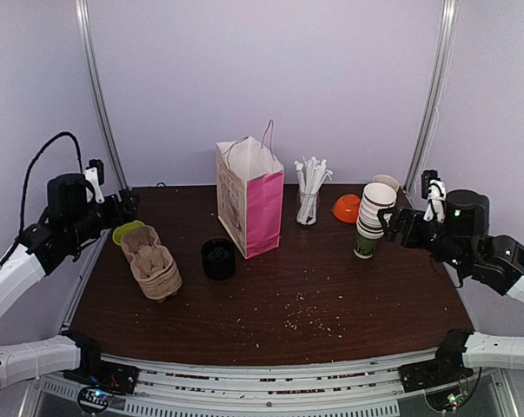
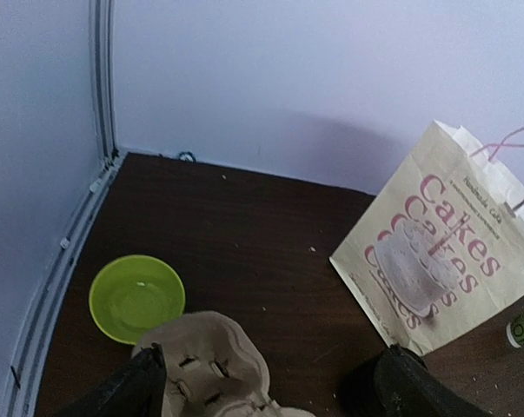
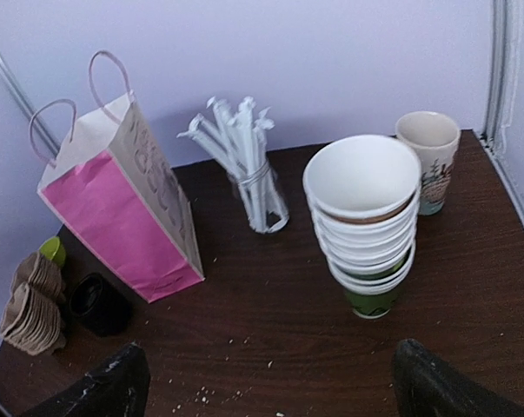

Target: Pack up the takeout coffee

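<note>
You have a dark wooden table (image 1: 331, 304) scattered with crumbs. At its left edge your left gripper (image 1: 127, 207) hangs with its fingers (image 2: 135, 387) spread wide and nothing between them. At the right edge your right gripper (image 1: 392, 224) is just as wide apart, its fingers (image 3: 444, 382) empty too.

A white-and-pink paper bag (image 1: 253, 204) stands upright near the middle back, mouth up. Left of it lies a tilted stack of pulp cup carriers (image 1: 153, 261). On the right, just in front of the right gripper, a leaning stack of paper cups (image 1: 373, 217) stands.

A stack of black cup lids sits upright on the table between the carriers and the bag, just beside the bag's near corner. It is well apart from both grippers.

A jar of wrapped straws (image 1: 308, 195) stands right of the bag. A green bowl (image 1: 125, 231) lies behind the carriers, a beige mug (image 1: 388, 182) behind the cups, and an orange dish (image 1: 347, 208) beside them.
</note>
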